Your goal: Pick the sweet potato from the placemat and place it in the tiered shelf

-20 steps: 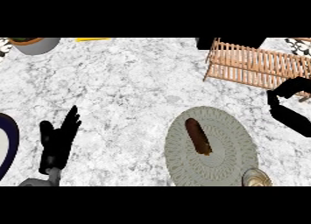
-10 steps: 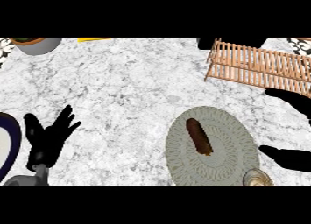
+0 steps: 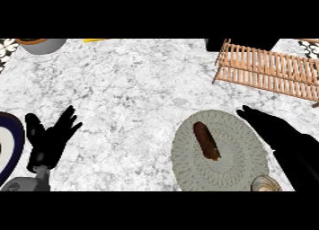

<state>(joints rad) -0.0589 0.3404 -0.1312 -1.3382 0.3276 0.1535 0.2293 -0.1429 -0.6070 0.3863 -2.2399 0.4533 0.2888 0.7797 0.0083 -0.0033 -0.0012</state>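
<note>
1. Fingers point(image 3: 68, 120) of left hand point(image 3: 49, 143) spread wide and upright, holding nothing, just beside a blue-rimmed plate point(image 3: 14, 134) at lower left.
2. Right hand point(image 3: 281, 134) over the placemat's point(image 3: 238, 168) right edge, fingers apparently stretched straight and empty, though hard to judge in the dark outline.
3. Sweet potato point(image 3: 206, 140) lying on the placemat, apart from both hands.
4. Tiered shelf point(image 3: 271, 72) on the tabletop point(image 3: 135, 90) at upper right.

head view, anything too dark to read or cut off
In the head view the right hand is a flat black shape without shading; the sweet potato shows clearly on the placemat; the tiered shelf runs off the right edge.
</note>
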